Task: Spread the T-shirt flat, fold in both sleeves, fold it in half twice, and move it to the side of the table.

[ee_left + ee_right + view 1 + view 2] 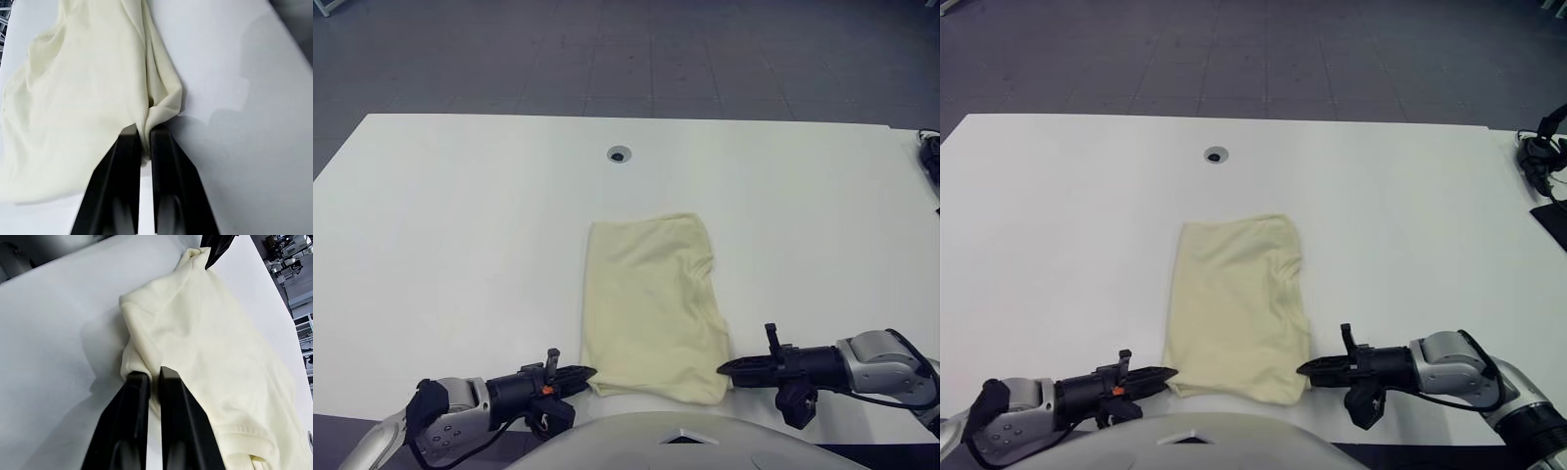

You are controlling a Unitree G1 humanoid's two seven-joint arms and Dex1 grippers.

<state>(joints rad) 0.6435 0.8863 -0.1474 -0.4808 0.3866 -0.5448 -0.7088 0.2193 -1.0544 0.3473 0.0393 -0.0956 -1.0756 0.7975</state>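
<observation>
Nearest us, our left claw point(588, 372) is pinched shut on the near-left corner of the T-shirt point(651, 299), at about 7 o'clock of the cloth. Our right claw point(724, 367) is pinched shut on the near-right corner, at about 5 o'clock. In the wrist views each pair of fingers point(120, 171) has only a thin fold of fabric between them, and the cloth bunches just ahead of the tips.

We judge that this two-corner hold is meant to draw the near edge evenly a little toward us. Gripping both corners should keep that edge from skewing.

The shirt lies on the white tabletop point(450, 255), close to the 6 o'clock edge and about midway across. It is already a narrow, pale-yellow rectangle, with the sleeves seemingly tucked in. Its long axis runs from 6 to 12 o'clock, nearly straight away from us. We cannot tell which end is the collar.

Beyond it, at 12 o'clock, a small round hole point(620, 154) sits in the tabletop, well apart from the cloth.
</observation>
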